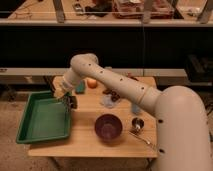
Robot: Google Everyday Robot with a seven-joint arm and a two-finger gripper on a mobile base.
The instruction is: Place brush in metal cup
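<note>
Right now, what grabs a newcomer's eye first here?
The big cream arm reaches across the wooden table, its gripper over the green tray's right edge, something dark, probably the brush, at it. The purple bowl sits front centre, the metal cup just right of it.

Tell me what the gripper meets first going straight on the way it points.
The gripper points down over the right rim of the green tray; it would likely meet the tray's floor first. Depth is unclear.
</note>
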